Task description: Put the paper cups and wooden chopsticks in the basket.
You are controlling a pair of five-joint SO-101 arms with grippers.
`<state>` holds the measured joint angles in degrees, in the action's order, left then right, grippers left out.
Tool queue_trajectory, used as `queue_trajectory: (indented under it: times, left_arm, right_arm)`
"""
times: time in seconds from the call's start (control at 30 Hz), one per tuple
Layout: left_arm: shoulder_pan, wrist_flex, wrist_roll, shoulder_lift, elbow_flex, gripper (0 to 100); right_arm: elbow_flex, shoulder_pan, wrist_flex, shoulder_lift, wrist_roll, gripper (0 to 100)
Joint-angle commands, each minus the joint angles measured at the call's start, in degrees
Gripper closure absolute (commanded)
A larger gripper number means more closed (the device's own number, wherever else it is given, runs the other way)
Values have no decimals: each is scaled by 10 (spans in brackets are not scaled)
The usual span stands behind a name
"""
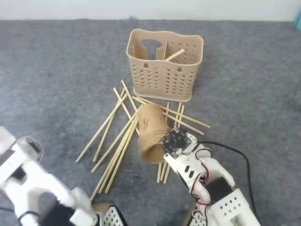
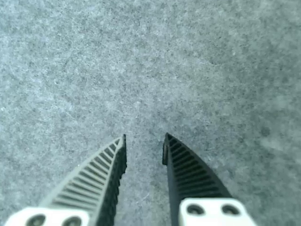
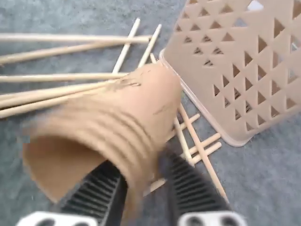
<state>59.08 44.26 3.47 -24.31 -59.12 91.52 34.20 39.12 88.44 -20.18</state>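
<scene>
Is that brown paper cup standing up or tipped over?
Tipped over: the paper cup is sideways over the chopsticks, mouth facing the right gripper, which is closing on its rim.

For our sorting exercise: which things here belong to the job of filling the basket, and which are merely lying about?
Part of the job: basket; paper cup; loose chopsticks; one chopstick already standing inside.
Merely lying about: grey mat; black cable.

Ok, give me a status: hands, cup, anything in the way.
Left hand open over bare carpet. Right hand closing on paper cup, cup sideways. Loose chopsticks strewn under it, in front of basket.
</scene>
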Motion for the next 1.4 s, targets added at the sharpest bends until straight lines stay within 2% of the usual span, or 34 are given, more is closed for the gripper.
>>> queue_trajectory:
  times: [0.0,0.17,0.23,0.43,0.63,1.0,1.13,1.37]
  left_arm:
    - [0,-15,4,-3,3,874]
    - [0,-15,4,-3,2,874]
    - [0,-15,4,-3,2,874]
    - [0,-15,4,-3,2,874]
    - [0,-15,5,-3,1,874]
    - [-1,-15,5,-2,1,874]
    - [-1,-16,5,-2,1,874]
    - [-1,-16,6,-2,1,874]
  right_arm:
    - [-28,-4,-13,6,11,991]
    - [-94,-4,39,5,13,991]
    - [-132,-5,62,-6,36,991]
    - [-301,-6,134,-171,68,991]
    - [-554,-66,242,-393,141,991]
    - [-1081,-204,563,-684,301,991]
    - [-1248,-221,605,-724,328,991]
    - [-1476,-218,614,-759,344,992]
